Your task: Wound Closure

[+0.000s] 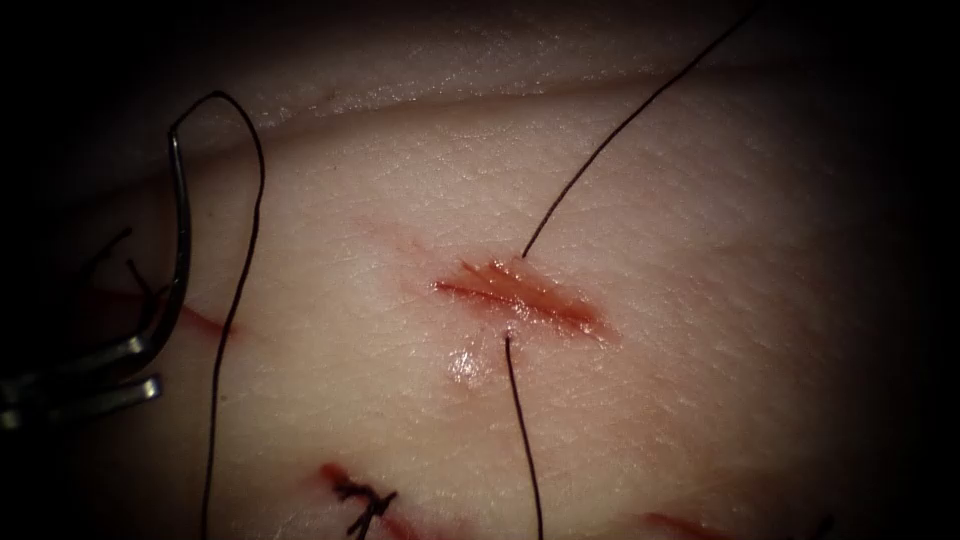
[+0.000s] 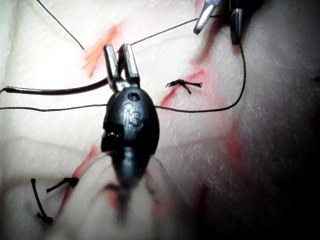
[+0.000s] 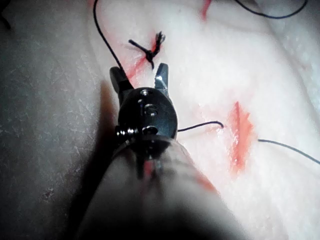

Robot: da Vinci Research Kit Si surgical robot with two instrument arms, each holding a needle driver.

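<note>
Left tool [image 2: 120,51] jaws clamp needle [image 1: 182,230] end, off tissue [image 1: 700,300]; right tool [image 3: 139,71] jaws apart, empty; thread [image 1: 620,130] crosses cut [image 1: 520,295].

My left tool [image 1: 140,365] sits far left of the cut [image 1: 520,297], gripping the needle [image 1: 180,230] near its lower end; needle stands clear above the tissue [image 1: 700,300]; thread [image 1: 620,130] enters both sides of the cut; a knot [image 1: 365,500] lies below-left.
</note>
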